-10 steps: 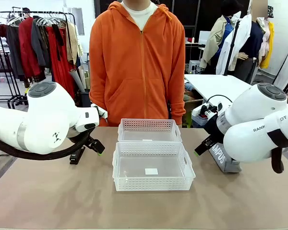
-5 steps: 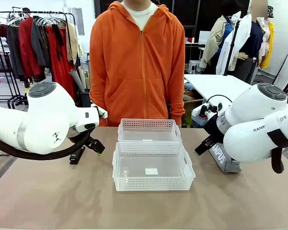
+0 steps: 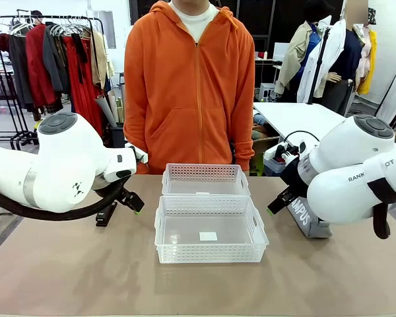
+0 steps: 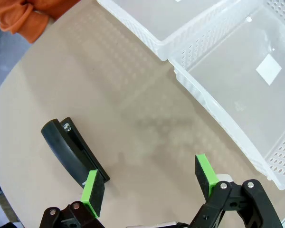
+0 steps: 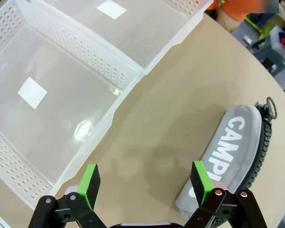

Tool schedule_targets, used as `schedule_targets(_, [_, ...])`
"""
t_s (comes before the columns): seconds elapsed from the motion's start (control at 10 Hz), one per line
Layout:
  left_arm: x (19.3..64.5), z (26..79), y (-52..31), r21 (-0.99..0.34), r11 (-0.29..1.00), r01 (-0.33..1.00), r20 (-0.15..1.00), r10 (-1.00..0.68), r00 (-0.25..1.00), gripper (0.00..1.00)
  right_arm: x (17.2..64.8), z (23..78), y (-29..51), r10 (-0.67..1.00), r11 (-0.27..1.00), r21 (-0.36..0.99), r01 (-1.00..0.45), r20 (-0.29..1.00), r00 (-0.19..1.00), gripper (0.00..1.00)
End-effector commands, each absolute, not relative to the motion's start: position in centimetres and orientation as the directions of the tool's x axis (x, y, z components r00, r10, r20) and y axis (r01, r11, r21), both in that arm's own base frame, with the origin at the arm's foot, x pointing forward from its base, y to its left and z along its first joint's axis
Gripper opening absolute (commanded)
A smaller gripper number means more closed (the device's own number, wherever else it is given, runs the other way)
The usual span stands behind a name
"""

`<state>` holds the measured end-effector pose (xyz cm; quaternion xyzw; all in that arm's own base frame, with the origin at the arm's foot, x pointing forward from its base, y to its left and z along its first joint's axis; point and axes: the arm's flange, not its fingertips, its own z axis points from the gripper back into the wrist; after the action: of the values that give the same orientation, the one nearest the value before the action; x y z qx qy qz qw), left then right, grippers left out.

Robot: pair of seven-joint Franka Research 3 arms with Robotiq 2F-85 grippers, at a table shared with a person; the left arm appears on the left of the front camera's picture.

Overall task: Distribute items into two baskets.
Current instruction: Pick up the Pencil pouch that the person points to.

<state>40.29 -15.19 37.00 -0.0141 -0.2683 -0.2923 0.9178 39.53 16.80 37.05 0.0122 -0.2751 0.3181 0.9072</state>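
Note:
Two translucent white lattice baskets stand empty at the table's middle, the near basket (image 3: 210,232) in front of the far basket (image 3: 205,179). A small black stapler (image 3: 106,215) lies on the table to their left; in the left wrist view the stapler (image 4: 71,154) sits beside the left pad of my open left gripper (image 4: 150,182), which hovers above it. The grey pencil case (image 3: 310,218) with white lettering lies to the right, partly behind my right arm. In the right wrist view the pencil case (image 5: 232,151) lies just beyond the right pad of my open right gripper (image 5: 146,181).
A person in an orange hoodie (image 3: 188,86) stands at the table's far edge behind the baskets. Bare tabletop (image 3: 86,277) runs along the near side. Clothes racks and another table stand beyond.

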Motion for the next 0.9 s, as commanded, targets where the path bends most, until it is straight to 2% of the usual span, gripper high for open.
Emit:
schedule_targets(0.0, [40.28, 37.02, -15.18, 0.131, 0.829, 0.544, 0.501, -0.529, 0.685, 1.00, 39.53, 37.06, 16.79, 0.570, 0.798, -0.152, -0.584, 0.507, 0.646, 1.00])
schedule_targets(0.8, [40.28, 37.02, -15.18, 0.131, 0.829, 0.544, 0.501, -0.529, 0.685, 1.00, 39.53, 37.06, 16.79, 0.570, 0.798, -0.152, -0.584, 0.507, 0.646, 1.00])
